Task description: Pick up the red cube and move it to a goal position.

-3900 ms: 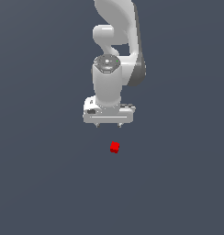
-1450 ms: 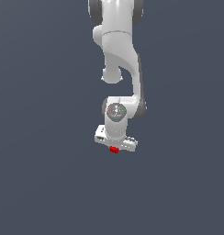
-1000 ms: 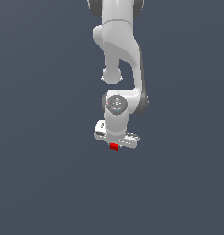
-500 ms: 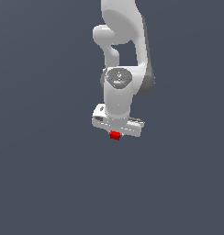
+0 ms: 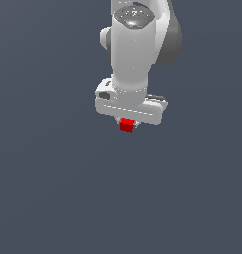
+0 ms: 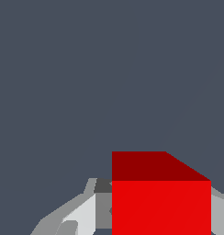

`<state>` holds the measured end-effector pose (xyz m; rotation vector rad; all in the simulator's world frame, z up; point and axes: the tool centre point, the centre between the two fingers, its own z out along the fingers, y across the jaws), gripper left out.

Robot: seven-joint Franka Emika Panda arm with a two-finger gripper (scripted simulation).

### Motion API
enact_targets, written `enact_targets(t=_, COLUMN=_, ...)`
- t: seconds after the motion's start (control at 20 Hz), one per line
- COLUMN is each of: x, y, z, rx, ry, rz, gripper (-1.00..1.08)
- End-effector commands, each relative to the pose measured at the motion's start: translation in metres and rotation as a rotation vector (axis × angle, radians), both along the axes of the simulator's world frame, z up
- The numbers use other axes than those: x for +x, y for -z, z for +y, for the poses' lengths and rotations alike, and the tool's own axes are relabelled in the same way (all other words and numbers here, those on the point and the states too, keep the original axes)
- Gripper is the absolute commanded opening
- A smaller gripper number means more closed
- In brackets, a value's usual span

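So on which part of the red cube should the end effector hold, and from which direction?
On two opposite flat side faces of the red cube, coming from above. Its faces are plain and parallel, and it is much narrower than the end effector, which appears to hold it this way now.

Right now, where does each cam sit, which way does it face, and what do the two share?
Exterior view: off the arm, exact spot unknown; faces the arm head-on, showing the white links, the gripper and the red cube under it.
Wrist view: on the wrist, looking along the fingers at the red cube between them over plain grey ground.
Shared: red cube and gripper.
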<state>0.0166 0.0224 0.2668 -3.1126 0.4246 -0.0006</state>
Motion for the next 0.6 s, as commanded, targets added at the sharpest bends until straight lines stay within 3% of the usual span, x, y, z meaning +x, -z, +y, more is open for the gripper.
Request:
enact_targets(t=0.0, x=-0.002, y=-0.03, z=0.001, rx=0.0, ry=0.0, rz=0.001, gripper=-1.0)
enact_targets(t=0.55, x=-0.005, y=-0.115, z=0.004, rx=0.0, ry=0.0, rz=0.0, gripper=-1.0)
